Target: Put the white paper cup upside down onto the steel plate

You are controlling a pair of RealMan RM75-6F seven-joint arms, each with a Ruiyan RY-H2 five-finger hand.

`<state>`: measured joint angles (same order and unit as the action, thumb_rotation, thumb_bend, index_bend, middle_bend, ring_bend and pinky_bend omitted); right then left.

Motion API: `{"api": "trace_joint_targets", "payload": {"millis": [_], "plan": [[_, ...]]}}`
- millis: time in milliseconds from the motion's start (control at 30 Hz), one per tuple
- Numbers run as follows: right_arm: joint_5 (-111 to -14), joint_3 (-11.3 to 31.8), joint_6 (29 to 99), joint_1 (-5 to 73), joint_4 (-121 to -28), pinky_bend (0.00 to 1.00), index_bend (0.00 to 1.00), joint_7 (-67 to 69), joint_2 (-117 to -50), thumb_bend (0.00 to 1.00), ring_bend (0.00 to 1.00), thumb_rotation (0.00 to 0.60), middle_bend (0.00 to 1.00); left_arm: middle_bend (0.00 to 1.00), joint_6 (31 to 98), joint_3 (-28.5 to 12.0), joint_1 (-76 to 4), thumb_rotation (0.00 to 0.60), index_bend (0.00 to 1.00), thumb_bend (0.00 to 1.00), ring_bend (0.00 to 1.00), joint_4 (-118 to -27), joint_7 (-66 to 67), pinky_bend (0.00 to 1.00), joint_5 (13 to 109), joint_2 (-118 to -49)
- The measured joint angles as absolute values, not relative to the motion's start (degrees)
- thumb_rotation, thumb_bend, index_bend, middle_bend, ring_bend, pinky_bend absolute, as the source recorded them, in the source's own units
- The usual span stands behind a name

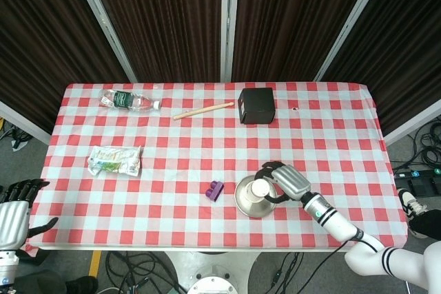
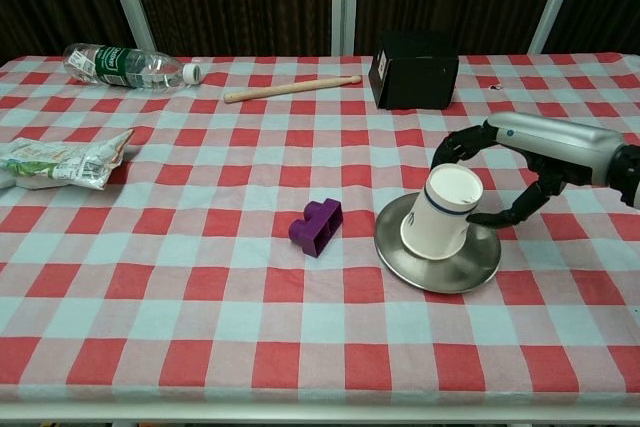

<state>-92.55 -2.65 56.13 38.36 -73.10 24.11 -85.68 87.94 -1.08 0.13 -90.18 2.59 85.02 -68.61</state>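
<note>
Cup (image 2: 440,215) upside down and tilted on the plate (image 2: 438,265), right hand (image 2: 505,172) curled around it, fingers (image 2: 452,147) at its raised base, contact unclear; purple block (image 2: 317,227) just left; left hand (image 1: 14,215) off the bench (image 2: 200,347), fingers spread, holding nothing

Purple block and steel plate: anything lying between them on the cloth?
Nothing: in the chest view only bare checked tablecloth separates the purple block from the steel plate, which carries the tilted white paper cup.

Your cup (image 2: 441,214) sits tilted on the plate (image 2: 437,257), block (image 2: 317,226) just left, box (image 2: 413,69) behind, bottle (image 2: 125,64) far left.
</note>
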Motion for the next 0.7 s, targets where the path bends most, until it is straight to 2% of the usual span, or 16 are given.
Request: {"api": "trace_joint_targets", "payload": {"millis": [133,333,567,700], "plan": [[-94.78,-3.63,56.14,38.67,-73.63,0.17,0.52,24.88,-85.36,0.28,0.15,0.600,0.36,0.21,87.86,-1.12,0.03,0.600,0.24,0.04,0.15,-90.16,2.63,0.15,85.08,-68.63],[-90.66,-1.79,55.58,38.76,-71.96,0.17,0.52,23.84,-86.42,0.28,0.15,0.600,0.35,0.21,87.97,-1.10,0.17,0.600,0.24,0.04,0.15,-90.01,2.38,0.15,84.99,-68.67],[-95.73,-4.31,56.22,38.82,-74.59,0.16,0.52,24.28,-85.20,0.28,0.15,0.600,0.35,0.21,88.01,-1.01,0.19,0.600,0.24,0.04,0.15,-89.72,2.35,0.15,85.23,-68.93],[-93.13,-3.11,56.10,38.60,-73.67,0.16,0.52,23.25,-85.57,0.28,0.13,0.600,0.34,0.21,88.19,-1.09,0.26,0.600,0.24,0.04,0.15,-89.72,2.23,0.15,85.20,-68.87]]}}
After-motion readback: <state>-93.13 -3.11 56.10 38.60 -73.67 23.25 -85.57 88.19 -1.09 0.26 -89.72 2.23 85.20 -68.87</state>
